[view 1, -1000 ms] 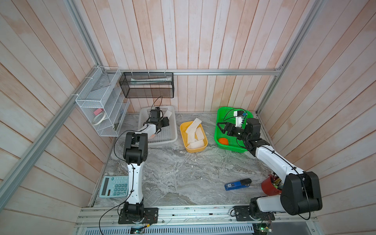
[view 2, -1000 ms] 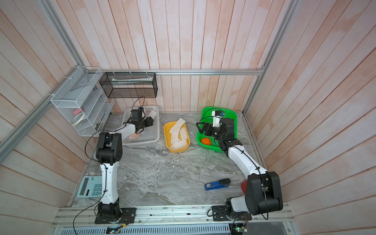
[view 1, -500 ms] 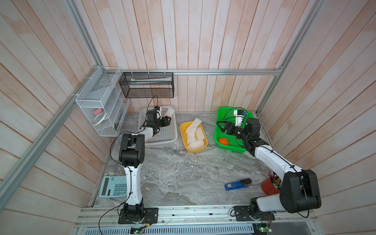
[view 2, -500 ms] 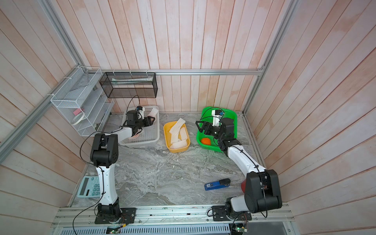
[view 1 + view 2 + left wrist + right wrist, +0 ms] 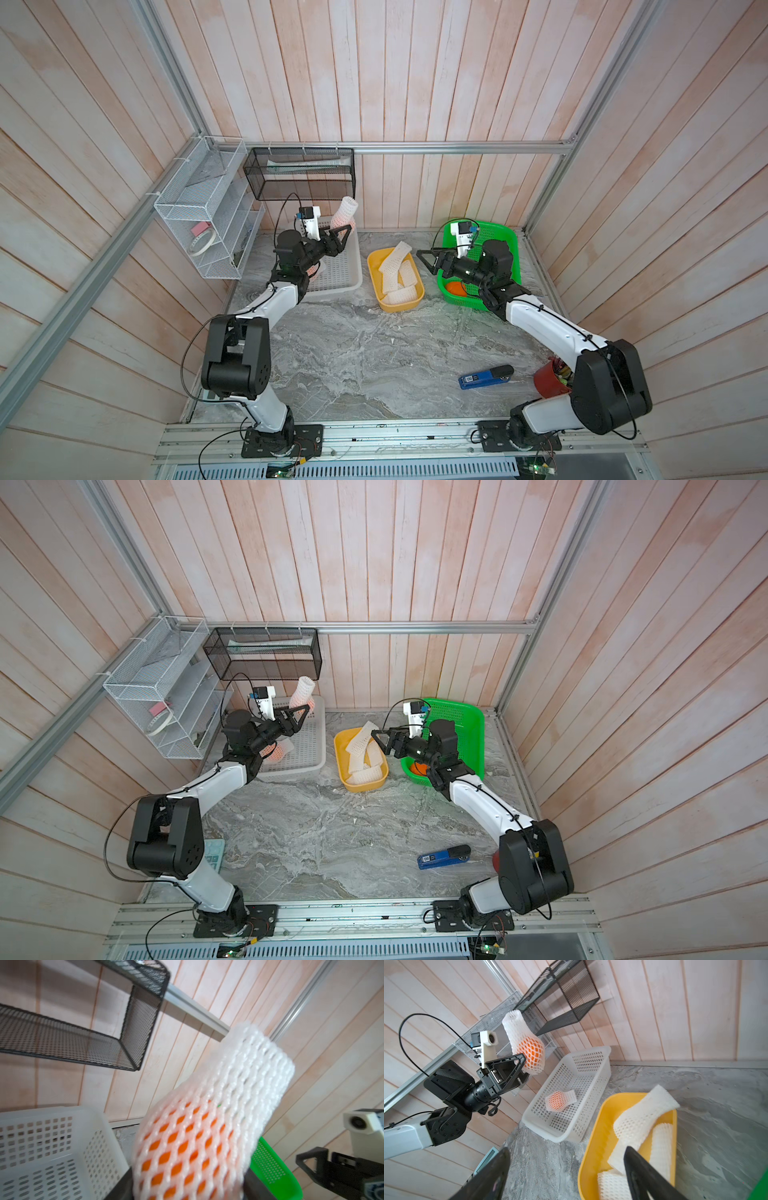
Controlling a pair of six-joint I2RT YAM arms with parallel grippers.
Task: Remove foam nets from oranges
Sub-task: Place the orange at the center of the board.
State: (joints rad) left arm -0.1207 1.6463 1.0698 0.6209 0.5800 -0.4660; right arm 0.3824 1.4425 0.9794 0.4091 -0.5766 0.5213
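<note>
While your left gripper (image 5: 347, 231) squeezes a netted orange (image 5: 348, 212) and holds it up in the air over the back corner of the white basket (image 5: 337, 286), your right gripper (image 5: 424, 261) is spread wide with nothing in it.

You can see the netted orange best in the right wrist view. The round part sits low, right at the left gripper. The empty white end sticks up toward the black wire shelf (image 5: 299, 174). In the left wrist view, bright orange skin shows through the holes.

A second netted orange (image 5: 559, 1101) lies on the floor of the white basket.

Three empty foam nets (image 5: 398, 270) are piled in the yellow tub (image 5: 399, 307). That tub stands on the table between the white basket and the green basket (image 5: 500, 232).

One bare orange (image 5: 456, 288) lies in the green basket, partly hidden under your right arm.

Your right gripper hangs above the table between the yellow tub and the green basket. It points toward the left gripper.
</note>
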